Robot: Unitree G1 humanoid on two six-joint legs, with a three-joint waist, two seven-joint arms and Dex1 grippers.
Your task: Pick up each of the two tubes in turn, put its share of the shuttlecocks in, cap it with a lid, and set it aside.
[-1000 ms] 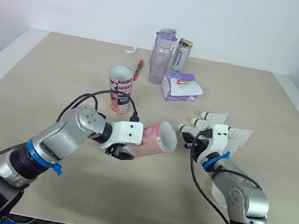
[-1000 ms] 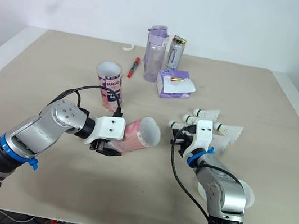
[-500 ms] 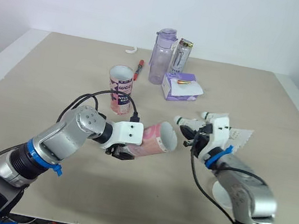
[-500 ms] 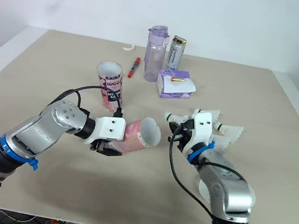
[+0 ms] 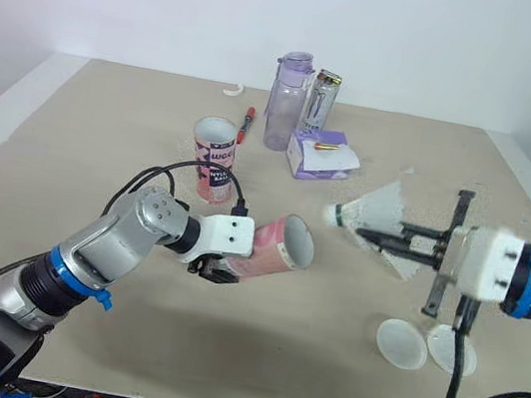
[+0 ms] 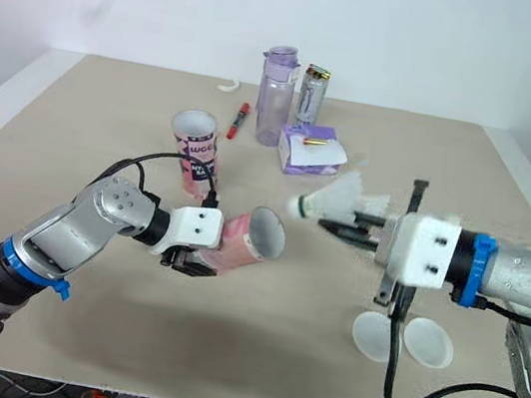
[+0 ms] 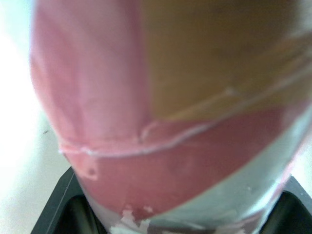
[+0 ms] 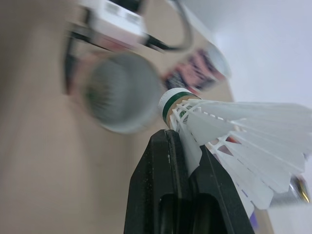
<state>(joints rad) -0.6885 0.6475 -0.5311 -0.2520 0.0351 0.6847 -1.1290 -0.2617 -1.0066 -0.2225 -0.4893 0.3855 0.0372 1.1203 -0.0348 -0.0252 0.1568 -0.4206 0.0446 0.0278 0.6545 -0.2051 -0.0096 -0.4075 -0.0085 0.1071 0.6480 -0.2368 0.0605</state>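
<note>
The left gripper [image 5: 221, 271] is clamped on the pink tube [image 5: 276, 249], tilted with its open mouth facing the right gripper [image 5: 368, 238], which pinches a shuttlecock [image 5: 373, 208] cork-first near that mouth. Line the cork with the tube's axis and slide straight in, feathers clear of the rim. Since half a second ago the right arm has swung outward, levelling the shuttlecock

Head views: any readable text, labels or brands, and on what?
"WCC", cut off at the edge, on the standing tube; smaller lines below it too small to read.
Can: dark print, too small to read.
Held tube: print blurred, unreadable.
Purple box: nothing legible.
</note>
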